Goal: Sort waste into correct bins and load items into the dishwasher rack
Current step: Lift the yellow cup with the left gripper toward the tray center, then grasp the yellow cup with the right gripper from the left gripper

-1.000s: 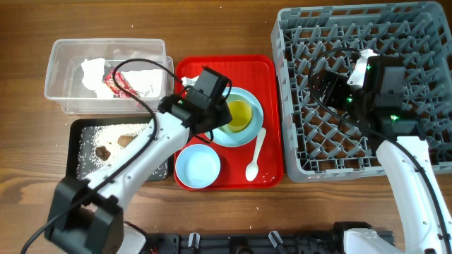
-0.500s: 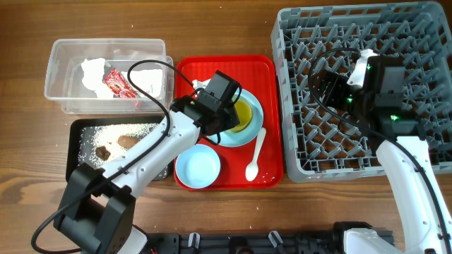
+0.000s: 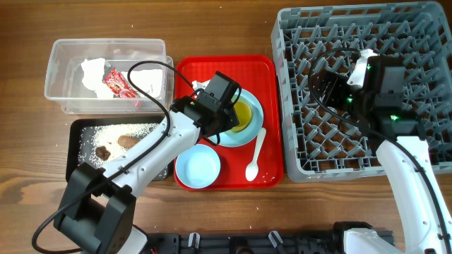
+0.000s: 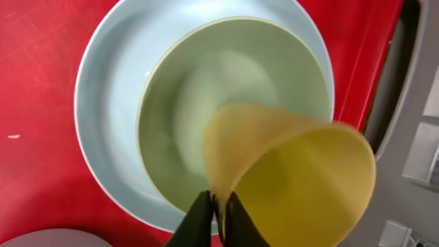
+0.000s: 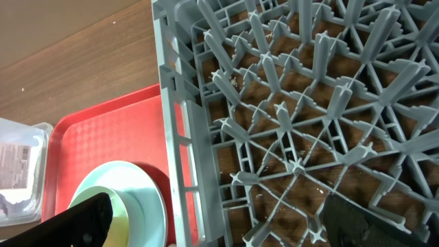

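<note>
Left claw (image 4: 218, 206) pinches the cup's (image 4: 302, 178) rim, nearly shut. Lift it straight out of the bowl (image 4: 178, 103), then carry it right to the rack (image 3: 367, 92). Right claw (image 5: 219, 216) hangs wide open, empty.

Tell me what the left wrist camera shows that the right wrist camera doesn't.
Left wrist only: the left gripper shut on the rim of the cup, seen close up.
Right wrist only: the rack's pegs, bare table, a corner of the tub, and the right gripper open, holding nothing.
Both: the red tray, the plate, and the cup, though the right wrist view catches only a yellow sliver of it.
</note>
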